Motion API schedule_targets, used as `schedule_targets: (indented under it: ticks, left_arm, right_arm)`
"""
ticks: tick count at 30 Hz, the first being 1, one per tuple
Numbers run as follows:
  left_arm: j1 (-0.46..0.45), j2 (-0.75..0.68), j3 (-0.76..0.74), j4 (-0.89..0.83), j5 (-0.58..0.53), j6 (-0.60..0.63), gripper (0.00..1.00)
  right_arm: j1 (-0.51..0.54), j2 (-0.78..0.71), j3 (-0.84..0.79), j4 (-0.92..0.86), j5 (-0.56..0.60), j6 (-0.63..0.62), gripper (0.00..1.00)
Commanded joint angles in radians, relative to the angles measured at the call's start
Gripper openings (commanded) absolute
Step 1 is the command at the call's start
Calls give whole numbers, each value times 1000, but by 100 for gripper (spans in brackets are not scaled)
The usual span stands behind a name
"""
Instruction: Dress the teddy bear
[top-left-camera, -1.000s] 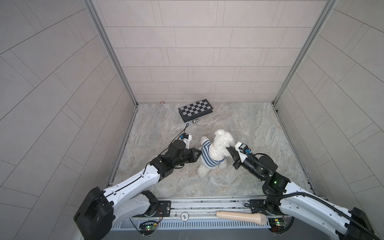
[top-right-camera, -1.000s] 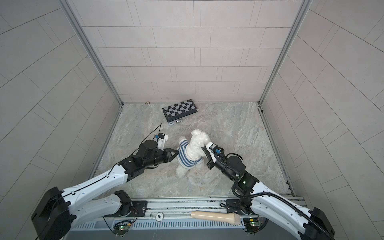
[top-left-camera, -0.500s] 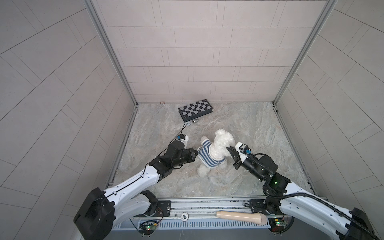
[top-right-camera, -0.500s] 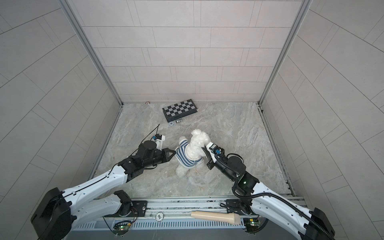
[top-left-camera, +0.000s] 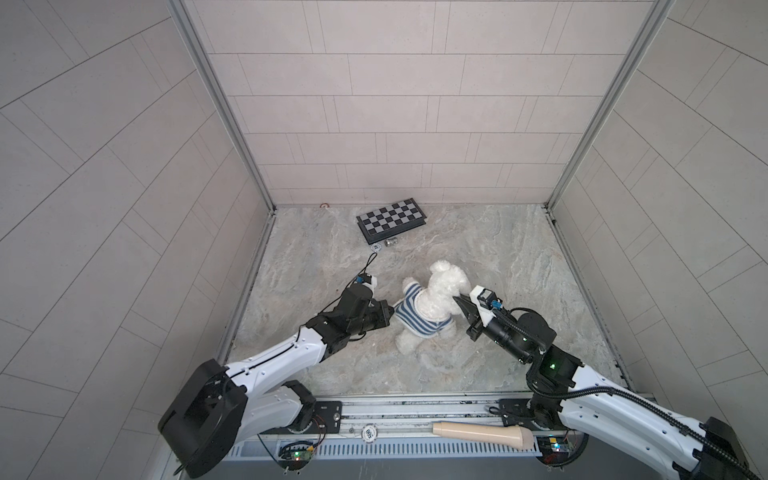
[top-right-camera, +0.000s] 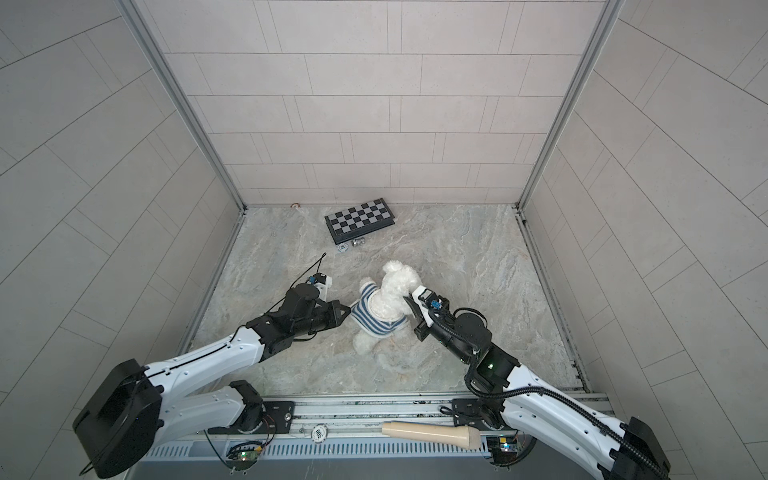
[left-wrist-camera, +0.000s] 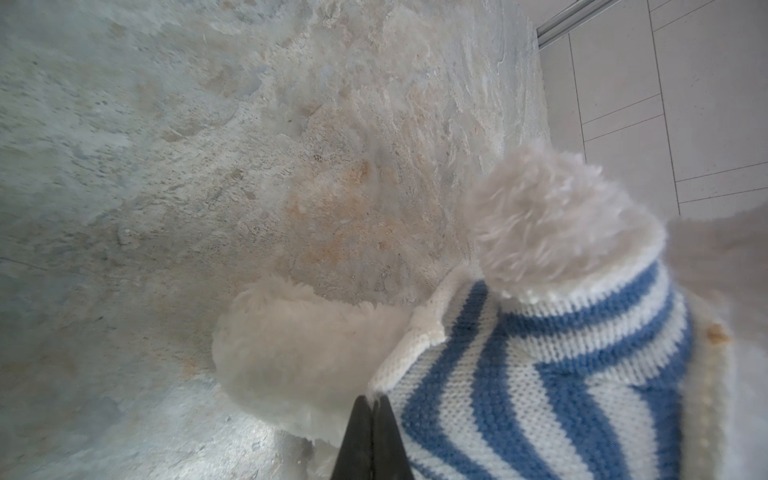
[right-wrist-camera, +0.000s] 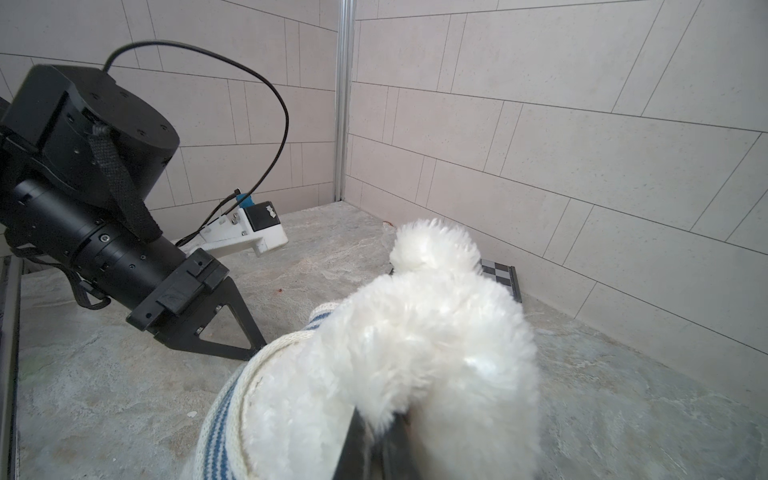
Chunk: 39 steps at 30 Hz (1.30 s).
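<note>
While both of my grippers are closed, each has a hold. My left gripper has its black fingertips pressed together on the white hem of the shirt. My right gripper is pinched on a tuft of fur at the side of the teddy bear.

Location: the bear is at the middle of the marbled table, between my two grippers and well apart from the chessboard by the back wall.

Orientation: its long axis runs from front to back, with the head toward the back wall and one leg toward the front rail. The head leans slightly to my right. I cannot tell which way the face is turned.

Appearance: fluffy white pile, round head, stubby limbs. The shirt is on the torso. In the left wrist view one arm pokes out of a sleeve.

Materials: the shirt is a coarse knit in blue and white stripes, with a ribbed cream hem and a corded cream neckline. It is drawn to a point where my left fingers hold it. The table is matte grey-beige stone pattern.
</note>
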Motion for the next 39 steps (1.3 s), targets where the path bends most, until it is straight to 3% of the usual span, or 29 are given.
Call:
schedule_targets:
  ticks: [1, 5, 8, 14, 19, 21, 29, 39]
  left_arm:
    - [8, -10, -25, 11, -27, 29, 0]
    - [8, -68, -19, 15, -32, 43, 0]
    - [7, -108, 7, -35, -45, 75, 8]
    - [-20, -175, 24, -55, -70, 84, 14]
    - [-113, -205, 58, -81, -133, 100, 34]
    - [-154, -203, 73, -83, -149, 104, 38]
    - [-309, -88, 89, -12, -198, 38, 39]
    - [-357, 2, 117, 66, -195, 23, 37]
  right_arm:
    - [3, -13, 18, 81, 31, -20, 0]
    - [3, -8, 23, 83, 39, -22, 0]
    - [2, -8, 25, 79, 59, -24, 0]
    - [2, -11, 24, 66, 126, -14, 0]
    - [2, -23, 24, 54, 147, -6, 0]
    - [2, -28, 22, 52, 159, -2, 0]
    - [2, -37, 17, 59, 203, 7, 0]
    - [4, -38, 11, 68, 203, 18, 0]
